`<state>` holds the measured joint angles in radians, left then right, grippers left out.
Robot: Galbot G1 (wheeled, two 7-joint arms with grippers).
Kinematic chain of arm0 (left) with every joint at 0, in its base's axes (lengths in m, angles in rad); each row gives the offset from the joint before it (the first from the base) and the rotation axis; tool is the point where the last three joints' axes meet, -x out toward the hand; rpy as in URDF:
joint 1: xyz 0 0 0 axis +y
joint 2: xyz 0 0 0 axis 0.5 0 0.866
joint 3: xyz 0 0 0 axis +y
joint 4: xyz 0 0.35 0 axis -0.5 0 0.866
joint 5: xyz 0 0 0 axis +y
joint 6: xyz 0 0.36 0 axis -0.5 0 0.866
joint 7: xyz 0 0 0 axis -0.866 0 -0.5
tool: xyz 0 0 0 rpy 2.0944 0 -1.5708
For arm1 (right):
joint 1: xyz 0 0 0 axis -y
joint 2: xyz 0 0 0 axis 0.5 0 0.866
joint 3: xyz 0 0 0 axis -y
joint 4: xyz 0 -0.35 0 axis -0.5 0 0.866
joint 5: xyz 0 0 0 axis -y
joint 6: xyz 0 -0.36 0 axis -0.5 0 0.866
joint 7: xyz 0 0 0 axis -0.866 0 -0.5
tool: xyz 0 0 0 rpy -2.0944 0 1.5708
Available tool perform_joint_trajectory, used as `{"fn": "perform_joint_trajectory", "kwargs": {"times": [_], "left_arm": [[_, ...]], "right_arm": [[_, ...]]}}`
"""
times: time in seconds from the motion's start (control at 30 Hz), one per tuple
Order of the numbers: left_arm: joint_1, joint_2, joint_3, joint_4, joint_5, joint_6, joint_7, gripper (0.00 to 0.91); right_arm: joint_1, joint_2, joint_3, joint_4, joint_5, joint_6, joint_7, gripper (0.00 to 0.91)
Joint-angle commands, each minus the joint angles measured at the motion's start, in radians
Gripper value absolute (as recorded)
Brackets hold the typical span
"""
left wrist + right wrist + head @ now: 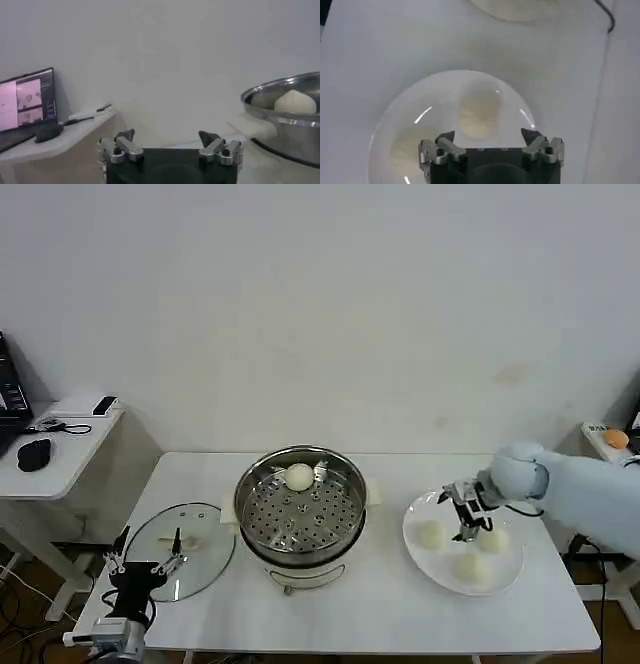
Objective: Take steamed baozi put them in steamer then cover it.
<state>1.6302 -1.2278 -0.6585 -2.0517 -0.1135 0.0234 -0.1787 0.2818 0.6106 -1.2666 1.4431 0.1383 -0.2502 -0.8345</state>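
While the right gripper (467,519) hangs open over the white plate (510,574), three baozi lie there.

Nearest, at the table's (380,619) front-left corner, the left gripper (145,568) waits open and empty by the glass lid (200,534), its arm cut off. On the plate near the right edge, one baozi (479,116) sits below the spread fingers, unheld; another (406,151) is partly hidden. Farther back, a fourth baozi (299,476) rests at the steamer's (262,494) far rim.

White table (380,609), steamer (300,509) stood at its centre on a white base, clear glass lid (190,549) lay flat toward the left edge, white plate (420,546) sat toward the right, well apart from lid.
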Motion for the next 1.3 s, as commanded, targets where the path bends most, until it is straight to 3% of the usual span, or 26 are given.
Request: {"fn": "perform_joint_trajectory", "kwargs": {"times": [0.03, 0.47, 0.67, 1.03, 1.3], "left_arm": [[-0.001, 0.001, 0.000, 0.003, 0.000, 0.001, 0.001, 0.907], [0.001, 0.005, -0.017, 0.011, -0.004, -0.001, 0.000, 0.907], [0.002, 0.001, -0.018, 0.012, -0.004, -0.003, 0.000, 0.907], [0.000, 0.001, -0.018, 0.011, -0.003, -0.001, -0.001, 0.907], [0.001, 0.001, -0.018, 0.007, -0.002, -0.001, -0.001, 0.907]], "right_arm": [[-0.110, 0.053, 0.068, -0.083, -0.005, -0.023, 0.005, 0.907], [-0.165, 0.147, 0.116, -0.189, -0.042, -0.027, -0.004, 0.907], [-0.166, 0.154, 0.115, -0.202, -0.051, -0.030, -0.016, 0.836], [-0.166, 0.150, 0.129, -0.209, -0.065, -0.029, -0.047, 0.625], [-0.089, 0.124, 0.114, -0.171, -0.036, -0.031, -0.058, 0.625]]}}
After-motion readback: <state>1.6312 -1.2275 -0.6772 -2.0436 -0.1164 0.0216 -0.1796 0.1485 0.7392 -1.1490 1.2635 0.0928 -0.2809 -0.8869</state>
